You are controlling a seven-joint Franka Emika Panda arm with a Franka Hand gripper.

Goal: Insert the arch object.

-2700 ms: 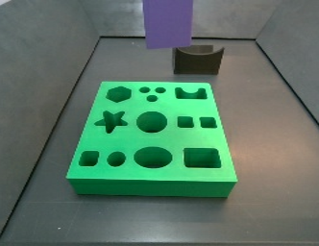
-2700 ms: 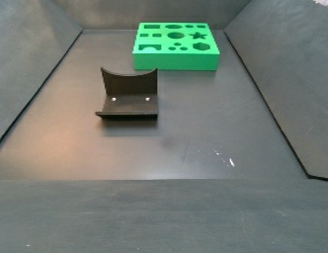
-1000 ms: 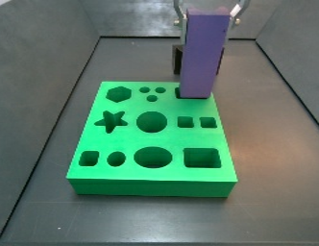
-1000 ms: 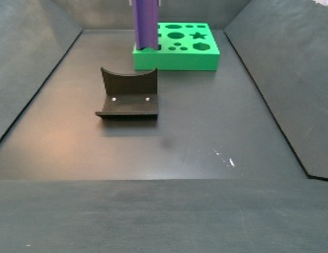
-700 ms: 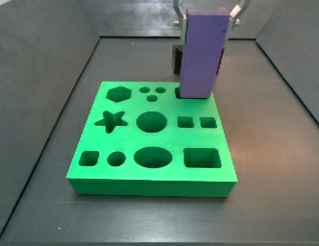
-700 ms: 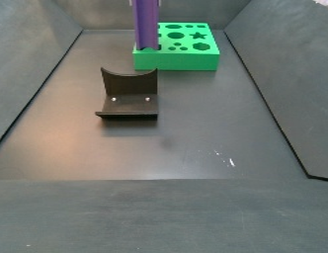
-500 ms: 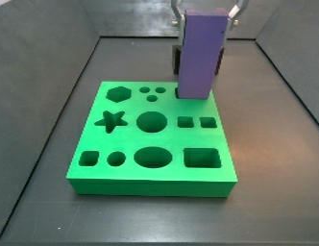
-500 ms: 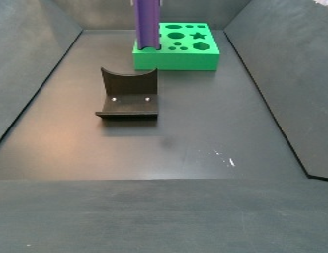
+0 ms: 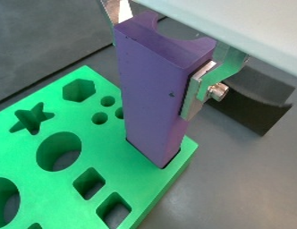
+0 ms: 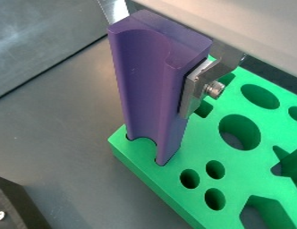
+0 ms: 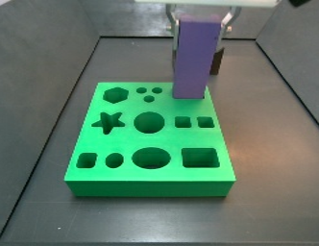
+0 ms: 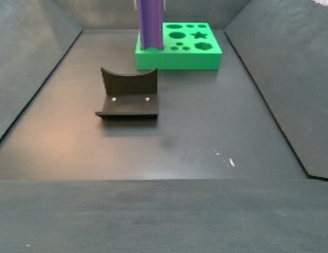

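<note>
My gripper (image 9: pixel 157 54) is clamped on the tall purple column with an arch-shaped groove down one side (image 9: pixel 151 98). The flat silver finger (image 9: pixel 199 87) presses the column's side in both wrist views (image 10: pixel 201 87). The opposite finger shows only as a sliver at the frame edge.

The column is the arch object. It stands upright, with its lower end down at the green foam board with shaped holes (image 9: pixel 163 192), in the corner cutout nearest the fixture. How deep it sits, I cannot tell. In a wrist view the notch at its foot (image 10: pixel 145 143) meets the board edge.

In a side view the gripper (image 11: pixel 201 12) is at the top of the frame, with the column (image 11: pixel 190 60) hanging below it over the board's (image 11: pixel 149 187) far right corner. Other holes are open – star, hexagon, circles, squares.

The dark L-shaped fixture (image 9: pixel 252 103) is on the floor just beyond the board, partly hidden behind the column (image 11: pixel 219 60). In a side view it (image 12: pixel 127 94) sits well apart from the board (image 12: pixel 180 59) – the column (image 12: pixel 149 22) rises from the board's near left corner there.
</note>
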